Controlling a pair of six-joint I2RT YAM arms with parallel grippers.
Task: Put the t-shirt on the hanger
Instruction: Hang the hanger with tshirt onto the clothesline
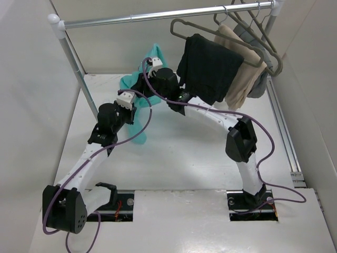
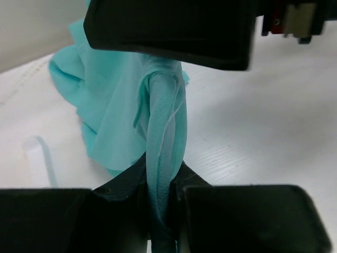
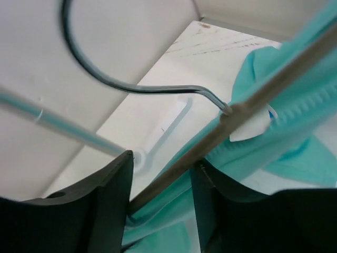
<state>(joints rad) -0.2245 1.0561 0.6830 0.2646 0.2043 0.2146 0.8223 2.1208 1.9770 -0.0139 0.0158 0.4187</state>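
The teal t-shirt [image 1: 138,133] hangs bunched between my two grippers at the back left, its lower part trailing onto the table. My left gripper [image 1: 134,105] is shut on a rolled fold of the t-shirt [image 2: 163,132], which runs up from between the fingers [image 2: 126,184]. My right gripper [image 1: 150,68] is opening around the grey-taupe hanger [image 3: 210,139] above the table. The hanger's arm crosses between the jaws with teal cloth [image 3: 295,110] draped over it. The silver hook [image 3: 131,87] and the white neck label [image 3: 250,126] show in the right wrist view. In the top view the hanger is hidden.
A clothes rail [image 1: 158,16] spans the back, its left post [image 1: 71,63] beside the t-shirt. At its right end hang a black garment [image 1: 208,66], a tan garment [image 1: 239,68], a grey garment [image 1: 260,79] and an empty hanger [image 1: 184,29]. White walls enclose the table.
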